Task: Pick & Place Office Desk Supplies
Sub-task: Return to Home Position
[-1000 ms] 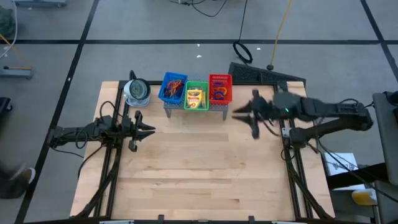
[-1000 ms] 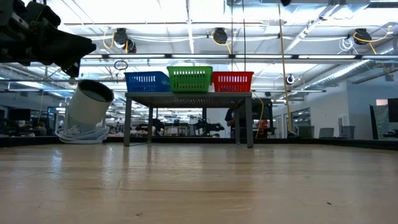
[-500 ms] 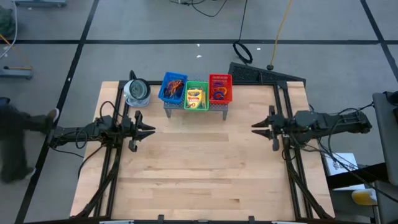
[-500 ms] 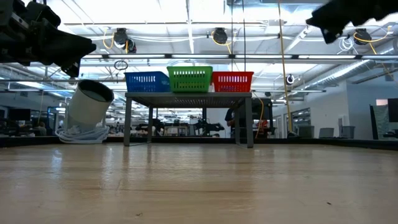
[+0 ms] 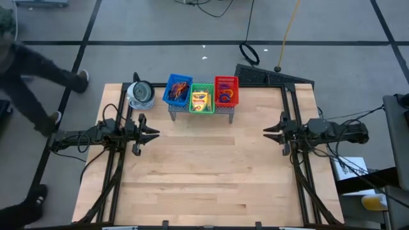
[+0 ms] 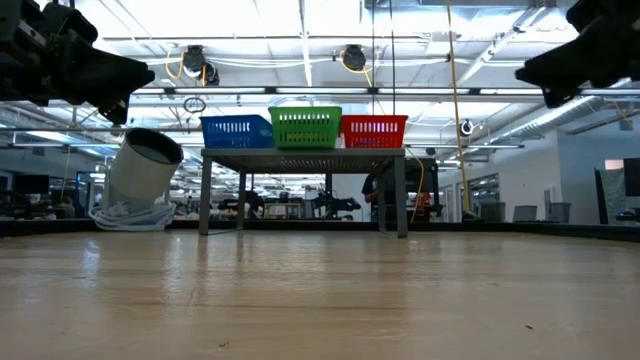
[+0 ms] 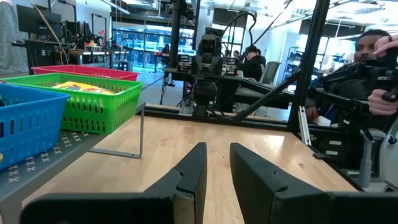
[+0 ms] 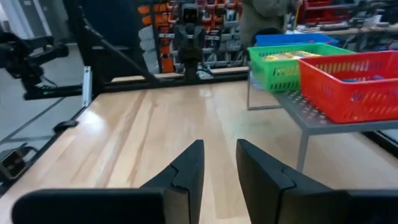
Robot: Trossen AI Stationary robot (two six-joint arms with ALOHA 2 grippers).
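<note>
Three small baskets stand in a row on a grey perforated shelf (image 5: 201, 112) at the table's far edge. The blue basket (image 5: 177, 89) and the red basket (image 5: 225, 91) hold rubber-band loops. The green basket (image 5: 202, 99) holds yellow-orange crayon boxes (image 7: 79, 88). My left gripper (image 5: 155, 134) hovers level at the table's left side, pointing right. It is slightly open, with nothing between its fingers (image 7: 194, 167). My right gripper (image 5: 266, 132) hovers level at the right side, pointing left. It is also slightly open and holds nothing (image 8: 219, 163).
A round white-grey object (image 5: 140, 94) with a coiled cable sits at the far left corner beside the shelf. A person (image 5: 32, 70) walks past beyond the table's left edge. Bare wood (image 5: 204, 172) spreads between the two arms and toward the near edge.
My right gripper has come down and drawn back from beside the red basket toward the table's right edge, and it ends level. Its fingers look the same. The left arm has kept still. A person has walked in along the table's left side.
</note>
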